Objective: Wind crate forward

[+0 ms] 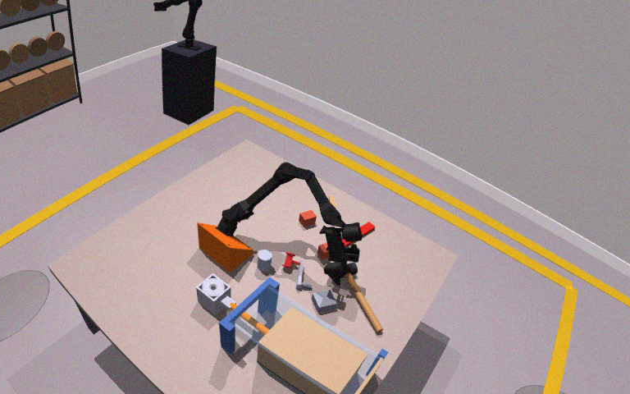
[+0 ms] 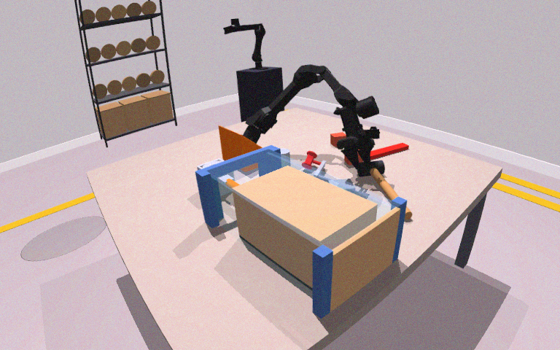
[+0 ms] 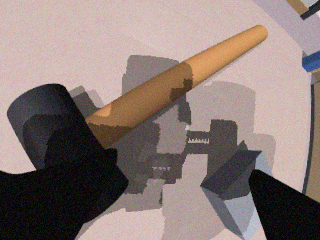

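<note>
The tan crate (image 1: 314,341) (image 2: 305,199) sits flat inside the clear-panelled cubby, a gap short of the blue frame (image 1: 248,302) (image 2: 239,160). An orange strap (image 1: 250,320) runs from it to the grey winch (image 1: 211,300) (image 2: 209,165), whose round top hole is empty. A grey bent bar (image 1: 299,276) (image 2: 320,168), possibly the winch handle, lies on the bench beside a red T-shaped piece (image 1: 289,260) (image 2: 310,159). My gripper (image 1: 340,274) (image 3: 185,167) is open and empty, pointing down near the mallet's black head (image 3: 42,117). Its fingertips are partly hidden in the top and exterior views.
The mallet's wooden handle (image 1: 364,304) (image 2: 387,188) (image 3: 220,57) points towards the cubby's far end. A grey block (image 1: 325,300) (image 3: 227,172) lies near my fingers. Red blocks (image 1: 307,217) (image 2: 337,138), a red bar (image 1: 367,227) (image 2: 391,150) and a pale cylinder (image 1: 264,260) stand around.
</note>
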